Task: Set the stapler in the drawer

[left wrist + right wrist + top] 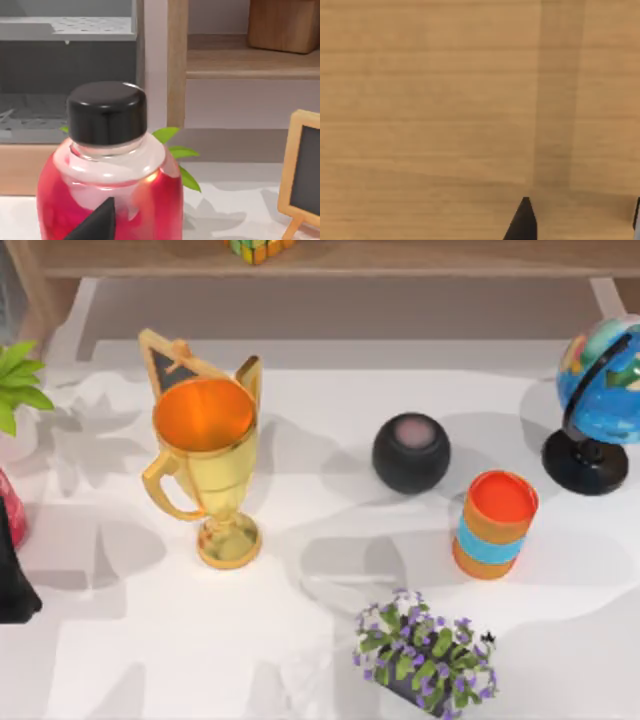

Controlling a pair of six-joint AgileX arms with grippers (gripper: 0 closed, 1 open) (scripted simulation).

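Looked for stapler first: could not settle its place from these views, nor whether it already lay in the drawer; drawer itself not identified with certainty either. Logged right end effector [580, 220] close against a pale wood panel [445, 100], fingers [522, 222] apart, nothing between them. Judged that panel possibly part of the shelf unit [400, 260] at the far side of the counter [300, 640], though not confirmed. Noted left end effector [99, 225] near the counter's left edge, just in front of a red bottle [107, 190] with black cap; grip state could not be told. Recorded on the counter: gold trophy [205, 465] left of centre with small chalkboard [175, 365] behind it, black speaker [411, 452] at middle, orange-and-blue cup [495, 525] near it, globe [600, 400] at right, flower pot [425, 655] at the near edge, green plant [15, 390] at far left. Scene fitted two readings equally: open right end effector heading to fetch the stapler, or open after letting it go inside the drawer. Judged good practice under either: slow travel so close to the wood to avoid scraping, height kept above trophy and globe on any crossing, left arm moved with care beside the top-heavy bottle, stapler's position verified before committing to anything.
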